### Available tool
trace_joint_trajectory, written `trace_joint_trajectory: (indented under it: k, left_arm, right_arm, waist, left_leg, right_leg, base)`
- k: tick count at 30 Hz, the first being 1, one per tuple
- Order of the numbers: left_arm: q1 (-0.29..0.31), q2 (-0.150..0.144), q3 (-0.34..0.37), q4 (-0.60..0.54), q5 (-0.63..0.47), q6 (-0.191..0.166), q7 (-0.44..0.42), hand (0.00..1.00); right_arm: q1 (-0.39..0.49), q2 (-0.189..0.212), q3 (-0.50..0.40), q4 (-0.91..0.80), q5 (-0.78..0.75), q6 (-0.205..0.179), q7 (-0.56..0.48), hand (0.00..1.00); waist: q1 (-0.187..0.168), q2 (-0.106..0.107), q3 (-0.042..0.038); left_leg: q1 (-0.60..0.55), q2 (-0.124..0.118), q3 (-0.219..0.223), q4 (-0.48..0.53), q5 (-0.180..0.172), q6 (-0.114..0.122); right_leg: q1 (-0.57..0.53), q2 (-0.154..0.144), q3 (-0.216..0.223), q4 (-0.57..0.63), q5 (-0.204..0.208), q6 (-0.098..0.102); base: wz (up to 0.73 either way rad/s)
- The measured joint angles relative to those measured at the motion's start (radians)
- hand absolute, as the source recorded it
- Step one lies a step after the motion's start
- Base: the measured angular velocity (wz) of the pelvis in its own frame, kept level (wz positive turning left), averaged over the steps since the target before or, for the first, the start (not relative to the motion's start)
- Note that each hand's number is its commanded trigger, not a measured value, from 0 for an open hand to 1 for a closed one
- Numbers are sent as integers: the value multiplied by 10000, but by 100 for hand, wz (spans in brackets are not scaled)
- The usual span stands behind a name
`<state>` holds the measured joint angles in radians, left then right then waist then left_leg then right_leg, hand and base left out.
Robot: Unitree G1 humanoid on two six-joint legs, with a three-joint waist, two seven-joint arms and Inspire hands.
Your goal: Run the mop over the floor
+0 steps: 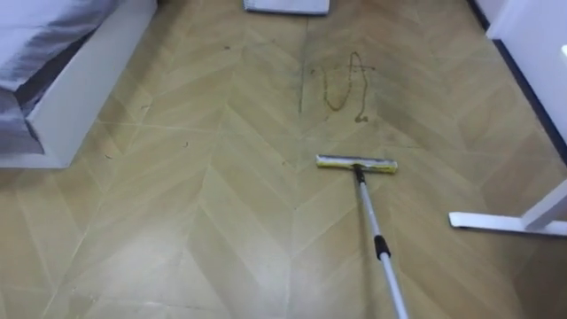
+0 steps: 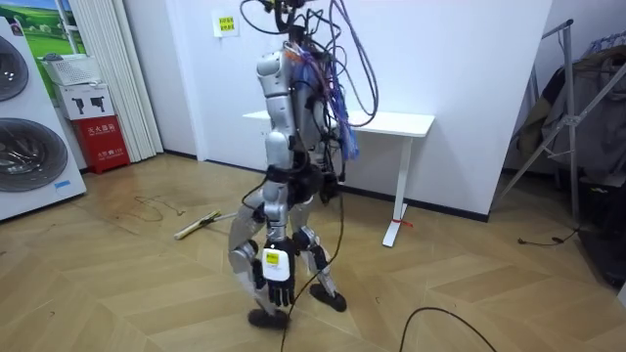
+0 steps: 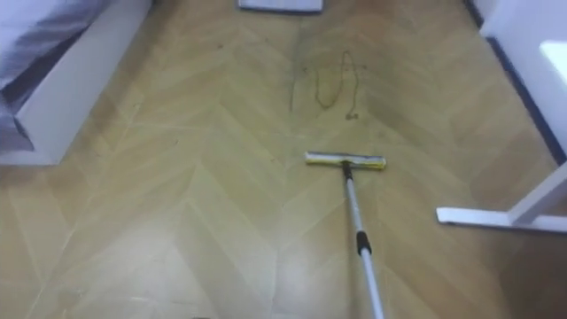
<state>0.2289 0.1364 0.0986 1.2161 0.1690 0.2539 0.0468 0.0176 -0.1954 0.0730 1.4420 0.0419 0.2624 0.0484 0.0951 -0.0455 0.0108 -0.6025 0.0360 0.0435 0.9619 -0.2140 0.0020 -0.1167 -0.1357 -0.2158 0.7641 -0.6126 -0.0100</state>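
**Operator:** Where is the mop?

**Technician:** The mop [image 1: 370, 213] is ahead of the robot. Its head [image 1: 356, 163] sits flat on the floor [image 1: 195, 204], just short of the scribbled marks [image 1: 344, 87]. The pole runs back from the head toward the robot and leaves the eye view at the lower edge, on the robot's right side. A table foot [image 1: 496, 221] lies to the right, well apart from the pole.

**Operator:** What is the hand status?

**Technician:** The left hand [image 2: 278, 278] hangs beside the leg in the room view, fingers straight and relaxed, holding nothing. The right hand's state cannot be told.

**Operator:** How is the mop likely to handle?

**Technician:** As a judgement, it is light and stiff. The pole looks like a thin, smooth tube, so it may slip or twist in a loose grasp. Its length makes it a long lever, so a small motion at the top becomes a wide sweep at the head. The head is narrow and probably hinged, and too steep a pole angle may lift one edge.

**Operator:** Where should it be held?

**Technician:** Hold it high on the pole, above the dark collar [image 1: 382, 248], which can act as a stop against sliding. A second hold lower down would steady the heading. Push straight forward over the marks, and keep the sweep clear of the table foot.
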Motion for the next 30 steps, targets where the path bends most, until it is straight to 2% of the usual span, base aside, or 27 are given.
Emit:
trace_joint_trajectory:
  k: [1,2,3,4,5,6,7,8,9,10,11,12,13,14,15,17,18,20,21,22,23,25,26,27,28,29,30]
  left_arm:
    - [90,63,-22,-6,-14,-8,-162,0]
    - [104,118,-25,-4,-15,-5,-242,0]
    - [72,347,-20,0,-123,-19,-411,0]
    - [-75,620,-70,9,-250,-69,-561,0]
    - [-219,730,-154,18,-294,-112,-610,0]
    - [-487,769,-356,116,-403,-227,-610,0]
    - [-885,707,-450,153,-513,-303,-612,0]
    - [-1089,672,-493,154,-560,-328,-603,0]
    - [-1471,669,-667,137,-620,-379,-549,0]
    - [-1867,618,-718,154,-623,-378,-460,0]
    - [-2050,578,-711,155,-621,-375,-373,0]
    - [-2362,484,-722,168,-602,-375,-170,0]
    - [-2598,396,-733,170,-589,-402,-30,0]
    - [-2683,361,-769,168,-590,-428,33,0]
    - [-2720,322,-859,167,-589,-449,111,0]
    - [-2669,284,-892,224,-558,-412,144,0]
    - [-2545,265,-886,241,-564,-369,168,0]
    - [-2294,104,-875,237,-566,-345,192,0]
    - [-2070,48,-886,239,-579,-292,192,0]
    - [-1940,39,-885,256,-626,-232,220,0]
    - [-1923,30,-895,302,-738,-228,238,0]
    - [-1885,33,-1157,405,-1004,-183,250,0]
    - [-1884,27,-1259,406,-1006,-184,250,0]
    - [-1860,13,-1466,410,-1087,-186,253,0]
    - [-1803,30,-1593,409,-1405,-186,283,0]
    - [-1774,50,-1624,398,-1441,-187,284,0]
    - [-1775,104,-1719,395,-1466,-196,281,0]
  right_arm:
    - [-409,-138,10,-24,31,125,-7,100]
    - [-666,-201,26,-28,106,176,-7,100]
    - [-1092,-209,-8,-28,220,218,6,100]
    - [-1443,-190,-83,-71,327,202,139,100]
    - [-1629,-225,-127,-59,349,191,215,100]
    - [-1928,-404,-273,-60,383,203,270,100]
    - [-2118,-674,-369,-66,637,111,281,100]
    - [-2113,-829,-339,-56,813,76,291,100]
    - [-2035,-1036,-271,-1,1137,70,307,100]
    - [-1982,-1217,-278,82,1341,54,281,100]
    - [-1963,-1291,-275,115,1444,17,265,100]
    - [-1834,-1361,-271,202,1595,-63,181,100]
    - [-1637,-1360,-272,356,1822,-108,81,100]
    - [-1495,-1343,-256,390,1876,-108,50,100]
    - [-1143,-1211,-226,392,1988,-108,-35,100]
    - [-614,-958,-196,429,2042,-98,-152,100]
    - [-310,-801,-199,451,2018,-62,-197,100]
    - [-1,-715,-198,430,1950,6,-236,100]
    - [8,-680,-162,380,1805,35,-248,100]
    - [-41,-628,-148,339,1659,107,-241,100]
    - [-127,-619,-149,344,1601,177,-234,100]
    - [-587,-689,-55,391,1453,354,-362,100]
    - [-764,-756,-47,431,1432,404,-407,100]
    - [-1215,-954,46,575,1437,459,-465,100]
    - [-1831,-1167,110,675,1436,453,-493,100]
    - [-2178,-1268,180,677,1434,444,-501,100]
    - [-2792,-1408,295,612,1502,429,-498,100]
  waist:
    - [272,-48,2]
    - [358,-46,3]
    - [408,-151,23]
    - [384,-326,-38]
    - [378,-459,-32]
    - [362,-489,39]
    - [357,-342,116]
    - [343,-227,142]
    - [318,-28,107]
    - [232,233,82]
    - [158,365,98]
    - [-96,680,90]
    - [-435,1022,42]
    - [-525,1061,75]
    - [-637,1243,-28]
    - [-692,1225,-30]
    - [-741,1115,30]
    - [-620,1074,14]
    - [-588,1109,-1]
    - [-602,1039,40]
    - [-591,988,63]
    - [-509,851,63]
    - [-400,841,69]
    - [-112,831,69]
    - [1,794,85]
    - [14,689,148]
    - [61,626,157]
  left_leg:
    - [-49,12,106,-1302,16,-8]
    - [-92,44,82,-1919,39,18]
    - [-247,27,86,-2180,504,136]
    - [-366,-183,251,-2056,325,316]
    - [-407,-354,338,-1995,163,400]
    - [-578,-684,351,-1706,-200,583]
    - [-659,-903,376,-1361,-530,843]
    - [-668,-1030,366,-1230,-698,954]
    - [-664,-1326,283,-1146,-949,1137]
    - [-670,-1615,104,-1143,-1095,1264]
    - [-682,-1738,15,-1146,-1137,1320]
    - [-699,-1956,-197,-1186,-1168,1373]
    - [-689,-2121,-487,-1339,-1188,1405]
    - [-679,-2128,-565,-1440,-1188,1405]
    - [-590,-2117,-594,-1743,-1187,1397]
    - [-427,-2097,-589,-1994,-1215,1285]
    - [-355,-2050,-550,-1972,-1443,1103]
    - [-274,-1749,-472,-1927,-1658,830]
    - [-308,-1481,-482,-1700,-1776,651]
    - [-311,-1253,-473,-1415,-1843,528]
    - [-333,-1122,-457,-1260,-1885,452]
    - [-660,-765,-294,-134,-1981,268]
    - [-807,-625,-196,302,-1947,209]
    - [-1127,-401,-190,1171,-1762,-60]
    - [-1404,-228,-147,1833,-1492,-170]
    - [-1549,-186,-121,2141,-1300,-182]
    - [-1789,-152,-26,2341,-1191,-221]
  right_leg:
    - [36,-211,-32,-48,-106,213]
    - [66,-266,-85,-102,-140,329]
    - [306,-526,-347,-359,-186,603]
    - [507,-816,-557,-709,-154,907]
    - [495,-938,-525,-778,-123,998]
    - [228,-1009,-142,-256,20,988]
    - [-420,-1190,308,1148,550,759]
    - [-779,-1264,566,1910,1038,649]
    - [-1517,-1250,1267,3247,2233,574]
    - [-2312,-1204,1758,4215,2701,568]
    - [-2806,-1161,1988,4614,2630,555]
    - [-3800,-993,2345,5204,2382,538]
    - [-4780,-819,2460,5202,2137,590]
    - [-5231,-722,2477,4940,2045,583]
    - [-6018,-615,2459,4056,2006,592]
    - [-6533,-426,2375,1687,2211,570]
    - [-6721,-151,2379,817,3191,631]
    - [-6617,124,2225,632,3129,335]
    - [-6498,344,2051,509,3140,165]
    - [-6385,402,1830,566,3012,-8]
    - [-6330,485,1762,586,2947,-64]
    - [-6259,721,1592,955,2448,-309]
    - [-6262,800,1580,1092,2351,-367]
    - [-6264,940,1594,1396,2154,-452]
    - [-6258,989,1649,1648,1908,-403]
    - [-6260,1038,1742,1769,1842,-417]
    - [-6257,1093,1918,1911,1753,-480]
  base:
    - [-65]
    - [-47]
    - [-12]
    - [6]
    - [29]
    - [39]
    - [44]
    - [60]
    - [69]
    - [68]
    - [68]
    - [77]
    - [79]
    - [63]
    - [31]
    - [16]
    - [0]
    - [-25]
    - [-36]
    - [-23]
    - [0]
    - [3]
    - [-20]
    - [-36]
    - [-32]
    - [-9]
    - [19]
